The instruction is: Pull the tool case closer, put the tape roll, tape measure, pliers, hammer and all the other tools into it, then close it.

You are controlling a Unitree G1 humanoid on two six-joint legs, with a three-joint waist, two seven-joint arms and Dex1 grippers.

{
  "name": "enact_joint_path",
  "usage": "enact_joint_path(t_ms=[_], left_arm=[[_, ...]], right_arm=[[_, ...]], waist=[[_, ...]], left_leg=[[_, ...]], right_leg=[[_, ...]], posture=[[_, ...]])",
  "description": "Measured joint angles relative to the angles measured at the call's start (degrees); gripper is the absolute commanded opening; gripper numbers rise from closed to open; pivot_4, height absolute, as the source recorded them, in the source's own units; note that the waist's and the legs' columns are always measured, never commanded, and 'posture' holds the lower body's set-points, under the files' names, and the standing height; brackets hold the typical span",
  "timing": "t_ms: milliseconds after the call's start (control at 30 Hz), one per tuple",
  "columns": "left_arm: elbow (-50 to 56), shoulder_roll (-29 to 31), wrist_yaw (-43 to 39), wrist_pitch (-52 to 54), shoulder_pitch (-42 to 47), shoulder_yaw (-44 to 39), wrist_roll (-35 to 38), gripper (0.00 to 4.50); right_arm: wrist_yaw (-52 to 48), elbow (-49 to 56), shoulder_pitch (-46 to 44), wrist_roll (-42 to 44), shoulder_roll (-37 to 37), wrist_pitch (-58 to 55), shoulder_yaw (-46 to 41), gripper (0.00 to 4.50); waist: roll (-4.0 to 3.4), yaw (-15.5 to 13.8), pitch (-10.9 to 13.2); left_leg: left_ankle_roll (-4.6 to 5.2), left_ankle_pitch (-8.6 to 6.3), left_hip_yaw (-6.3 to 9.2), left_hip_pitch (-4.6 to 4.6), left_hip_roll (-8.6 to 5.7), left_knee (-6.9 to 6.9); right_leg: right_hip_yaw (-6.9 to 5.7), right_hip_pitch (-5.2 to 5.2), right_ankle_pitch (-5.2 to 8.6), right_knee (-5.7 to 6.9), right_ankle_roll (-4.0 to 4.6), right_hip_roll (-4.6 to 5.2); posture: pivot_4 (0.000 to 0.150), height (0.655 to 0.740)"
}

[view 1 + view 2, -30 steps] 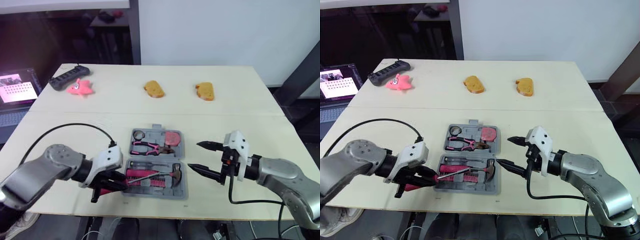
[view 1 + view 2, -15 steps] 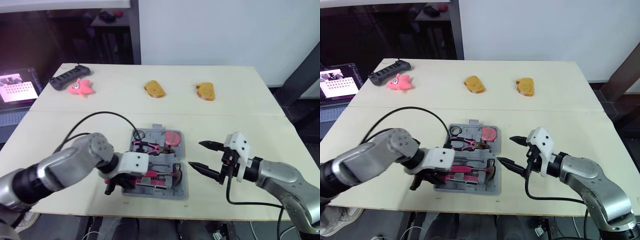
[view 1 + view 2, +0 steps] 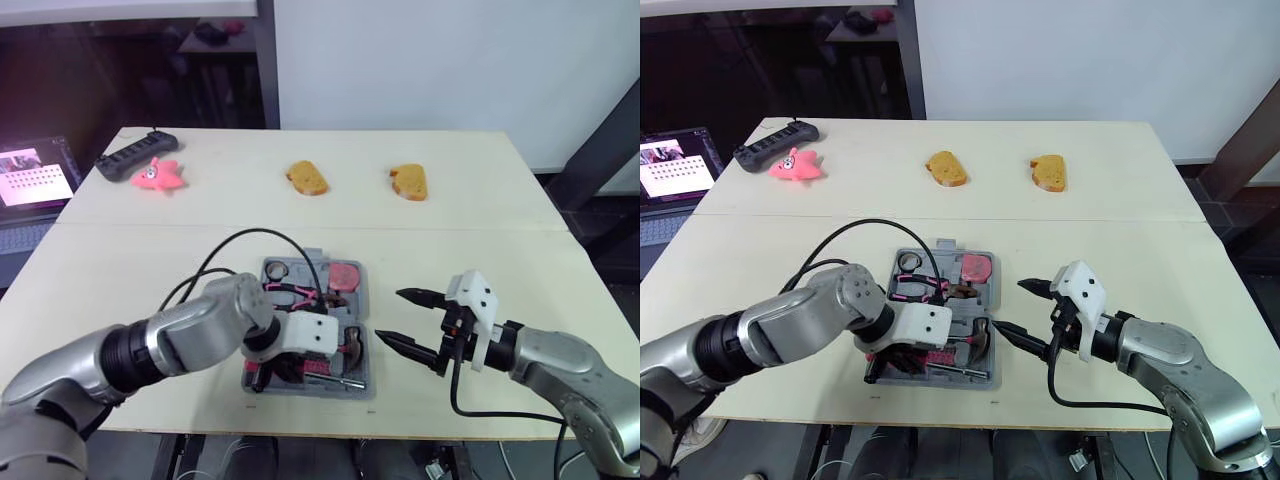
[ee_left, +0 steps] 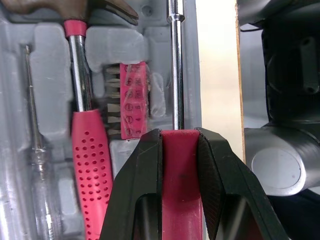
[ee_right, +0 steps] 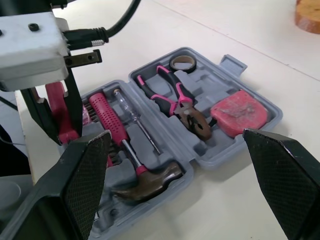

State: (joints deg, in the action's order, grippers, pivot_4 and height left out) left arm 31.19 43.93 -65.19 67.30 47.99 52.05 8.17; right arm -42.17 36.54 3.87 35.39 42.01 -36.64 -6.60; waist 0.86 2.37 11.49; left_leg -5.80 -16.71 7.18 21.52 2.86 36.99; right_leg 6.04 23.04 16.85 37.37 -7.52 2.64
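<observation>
Two black-fingered grippers work at an open grey tool case (image 5: 231,64) lying at the six o'clock edge of a pale table (image 3: 480,200), taking twelve o'clock as the side farthest from the robot. The left gripper (image 4: 177,132) is clamped on the red handle of a screwdriver (image 4: 178,170) along the case's six o'clock rim, its steel shaft pointing toward three o'clock; whether the tool is fully seated in its slot is hard to tell, as the fingers cover the handle. Beside it in the near half lie the hammer (image 4: 91,150), a red bit holder (image 4: 132,100) and a clear tester screwdriver (image 4: 37,150). The far half holds the tape roll (image 5: 183,70) at its nine o'clock corner, the pliers (image 5: 195,122) in the middle and the red tape measure (image 5: 240,112) at three o'clock. The right gripper (image 3: 388,315) hovers just beside the case at three o'clock, fingers spread wide and holding nothing. Two bread-shaped toys (image 3: 307,178) (image 3: 408,182) sit at twelve o'clock, a pink toy (image 3: 157,174) and a black power strip (image 3: 137,152) at ten.
</observation>
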Motion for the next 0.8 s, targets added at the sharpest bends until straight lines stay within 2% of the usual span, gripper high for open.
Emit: enact_joint_path(t_ms=[167, 467, 800], left_arm=[[1.1, -1.6, 3.1, 3.1, -0.8, 0.8, 0.9, 0.46], [3.9, -0.8, 8.7, 7.4, -3.3, 0.8, 2.7, 0.46], [3.9, -1.6, 12.6, 7.8, -3.4, 1.1, 4.4, 0.46]], right_arm=[[-3.2, 0.2, -0.4, 0.7, 2.4, 0.0, 0.0, 4.50], [-11.6, -4.9, -4.2, 0.2, 6.1, 2.7, 0.1, 4.50], [-14.9, -7.6, -7.0, -0.9, 6.5, 3.8, 0.8, 4.50]], waist=[[0.00, -0.1, 0.0], [0.00, -0.1, 0.0], [0.00, -0.2, 0.0]], left_leg=[[0.00, 0.00, 0.00, -0.01, 0.00, 0.02], [0.00, 0.00, 0.00, -0.04, 0.00, 0.05], [0.00, 0.00, 0.00, -0.06, 0.00, 0.05]], right_leg=[[0.00, -0.03, 0.00, 0.00, 0.00, 0.00], [0.00, -0.08, 0.00, 0.00, -0.01, 0.01], [-0.01, -0.10, -0.01, 0.00, -0.02, 0.01]], posture=[[0.150, 0.7400], [0.150, 0.7400], [0.150, 0.7400]])
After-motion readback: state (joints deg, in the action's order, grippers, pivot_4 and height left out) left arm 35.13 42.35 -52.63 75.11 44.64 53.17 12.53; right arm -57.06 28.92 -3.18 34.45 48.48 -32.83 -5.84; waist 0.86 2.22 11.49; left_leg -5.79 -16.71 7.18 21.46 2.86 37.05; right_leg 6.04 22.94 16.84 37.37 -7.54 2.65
